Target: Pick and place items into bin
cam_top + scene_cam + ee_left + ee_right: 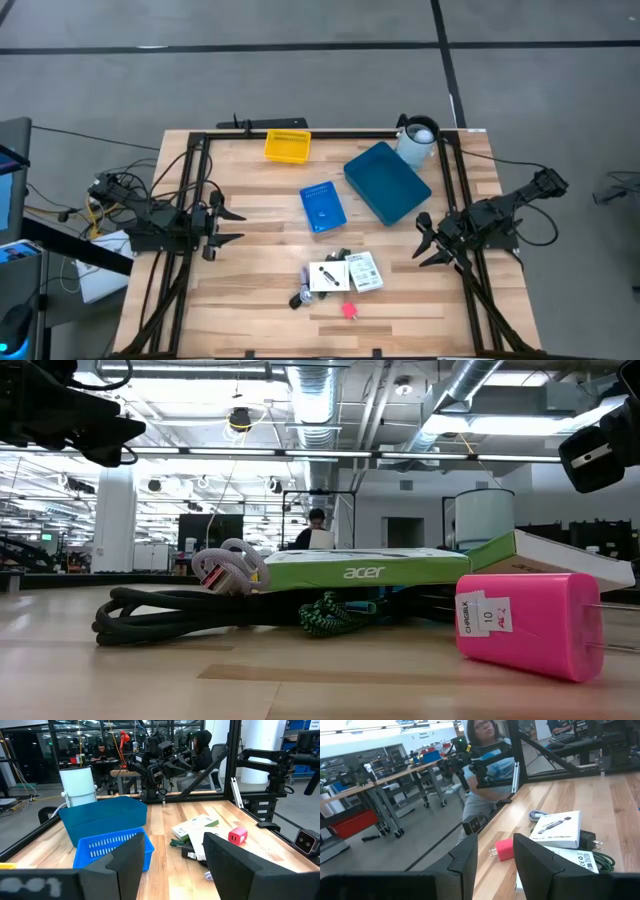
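The pink charger plug [349,310] looks light, hard and slick, best pinched across its flat sides, while both the left gripper [226,226] and the right gripper [424,240] wait partly open.

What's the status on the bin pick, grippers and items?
Left gripper open, parked left side. Right gripper open, parked right side. Items pile untouched on table front, pink charger beside it. Nothing blocking.
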